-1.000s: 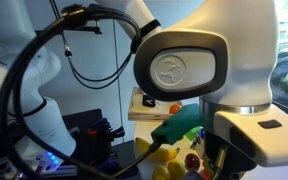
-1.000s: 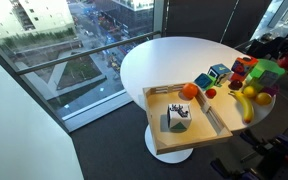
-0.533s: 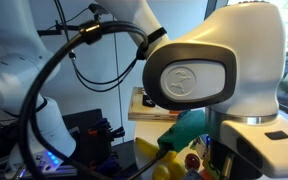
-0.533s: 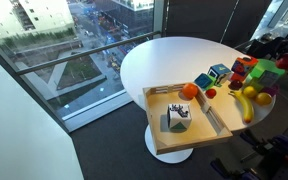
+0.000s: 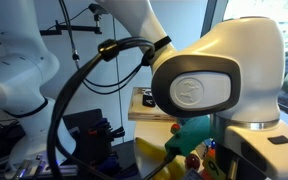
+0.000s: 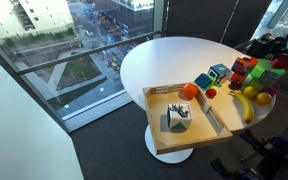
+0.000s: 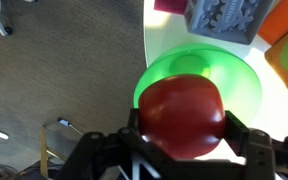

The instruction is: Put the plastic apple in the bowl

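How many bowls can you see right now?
1: a green bowl, below the plastic apple held in the gripper, in the wrist view. More may be hidden behind the arm in an exterior view.

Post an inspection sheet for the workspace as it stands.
surface: round white table, wooden tray at its edge.
job's things: red apple held above green bowl, not yet in it.
clutter: banana, orange, toy blocks; cube in the tray.
grippers: gripper shut on the apple.
cables: black loop beside the arm.
surroundings: window, grey carpet.
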